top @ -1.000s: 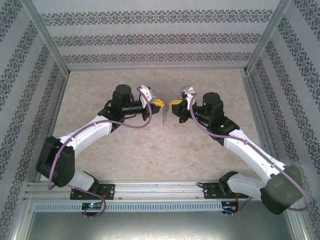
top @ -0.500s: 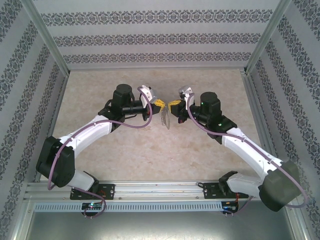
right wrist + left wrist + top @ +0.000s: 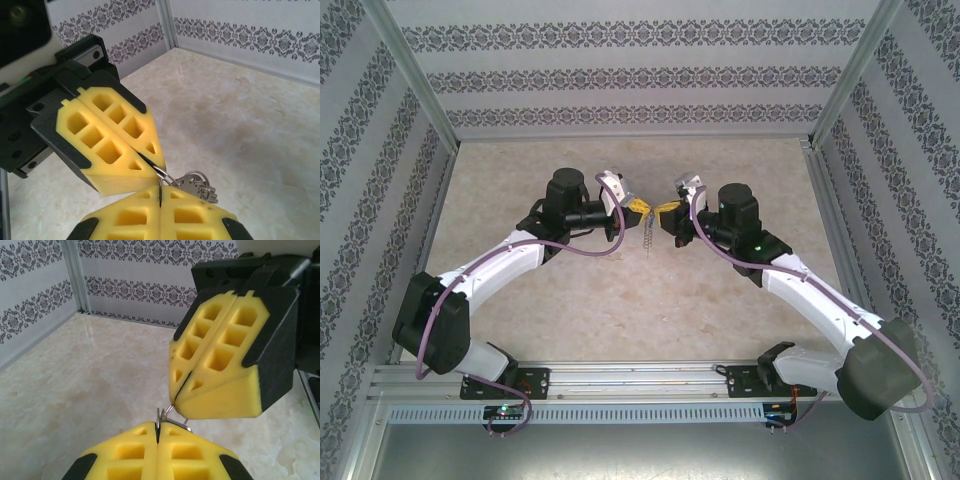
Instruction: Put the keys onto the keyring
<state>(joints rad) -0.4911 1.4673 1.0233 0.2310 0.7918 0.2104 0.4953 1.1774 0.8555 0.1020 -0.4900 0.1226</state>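
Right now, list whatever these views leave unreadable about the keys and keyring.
Top external: the keyring, between left end effector and right end effector, is too small to resolve.
Left wrist: yellow fingers hide most of the keyring.
Right wrist: the keys cannot be picked out of the ring cluster.

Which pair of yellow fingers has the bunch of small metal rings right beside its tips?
The right gripper, lowest in the right wrist view: the rings hang beside its finger; the left gripper holds only a wire loop.
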